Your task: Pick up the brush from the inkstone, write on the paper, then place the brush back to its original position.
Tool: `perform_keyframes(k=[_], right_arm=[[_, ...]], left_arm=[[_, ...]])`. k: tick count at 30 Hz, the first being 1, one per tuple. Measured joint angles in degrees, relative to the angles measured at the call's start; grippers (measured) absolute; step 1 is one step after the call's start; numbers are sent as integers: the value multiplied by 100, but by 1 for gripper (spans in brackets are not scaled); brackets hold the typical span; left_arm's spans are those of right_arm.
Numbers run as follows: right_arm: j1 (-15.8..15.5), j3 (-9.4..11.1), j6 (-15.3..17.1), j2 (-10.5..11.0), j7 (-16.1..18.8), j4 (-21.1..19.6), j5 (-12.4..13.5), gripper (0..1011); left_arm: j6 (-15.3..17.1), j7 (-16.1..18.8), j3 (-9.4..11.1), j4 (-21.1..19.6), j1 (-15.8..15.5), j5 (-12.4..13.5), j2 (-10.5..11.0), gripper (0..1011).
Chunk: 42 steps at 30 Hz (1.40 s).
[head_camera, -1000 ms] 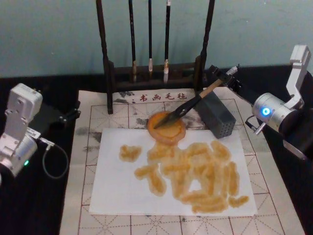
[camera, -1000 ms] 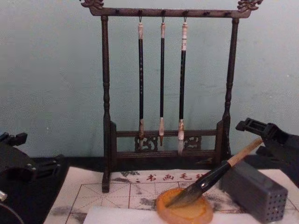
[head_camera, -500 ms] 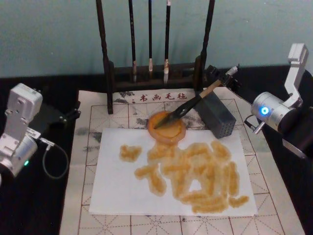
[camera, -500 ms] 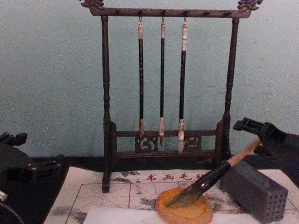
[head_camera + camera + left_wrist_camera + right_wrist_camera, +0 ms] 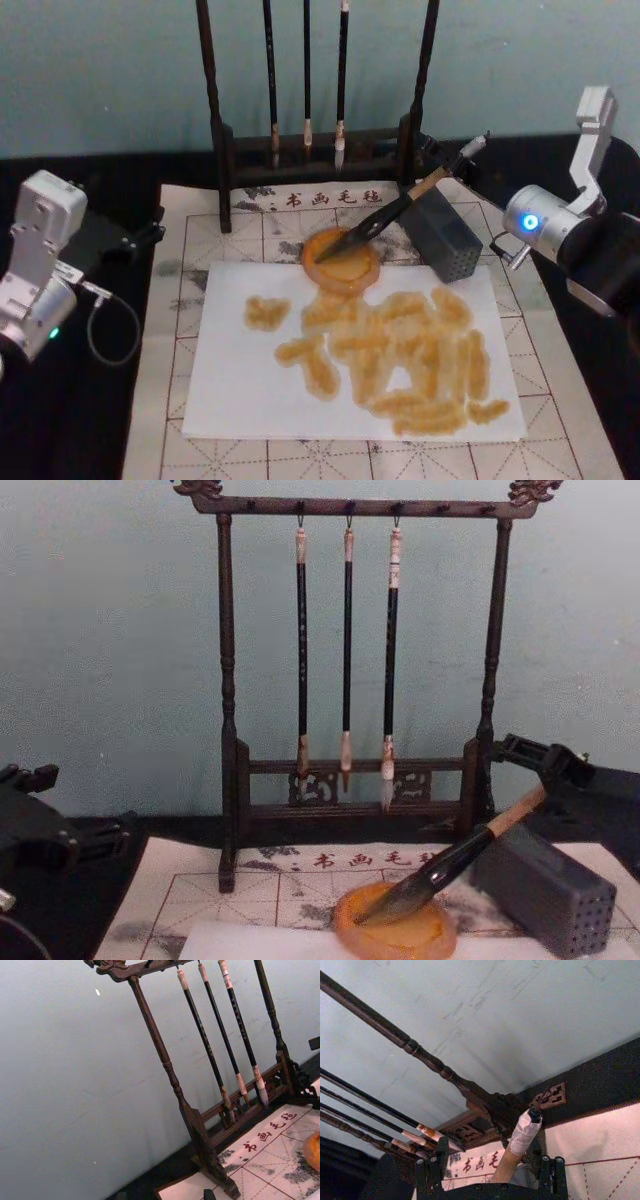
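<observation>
The brush (image 5: 385,213) lies propped, its dark tuft in the orange inkstone (image 5: 345,281) and its tan handle slanting over the grey block (image 5: 447,237). The right gripper (image 5: 455,160) sits released around the whitish end, with gaps on both sides. The paper (image 5: 240,385) bears amber strokes. The left gripper (image 5: 145,232) is parked at the left of the counter (image 5: 80,425) — released.

The light is soft and even: the pale blue-green wall (image 5: 120,630) behind the dark wooden brush rack (image 5: 227,680) carries only faint shadow. The plain white sheet of paper (image 5: 240,400) is the brightest area, while the black table cloth (image 5: 80,430) beside it stays very dark. A small blue lamp (image 5: 529,222) glows on the silver right arm (image 5: 562,238).
</observation>
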Motion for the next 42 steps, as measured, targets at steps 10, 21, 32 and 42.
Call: perform_keyframes(k=[10, 21, 32, 42], right_arm=[[85, -27, 8, -47, -124, 124, 190, 1002], [11, 4, 162, -17, -378, -47, 551, 1002], [1, -15, 173, 0, -450, -68, 642, 1002], [-1, -9, 179, -3, -437, -68, 636, 892]], left_arm=[[0, 0, 0, 0, 0, 0, 0, 1001], [0, 0, 0, 0, 0, 0, 0, 1001], [0, 0, 0, 0, 0, 0, 0, 1001], [0, 0, 0, 0, 0, 0, 0, 1001]])
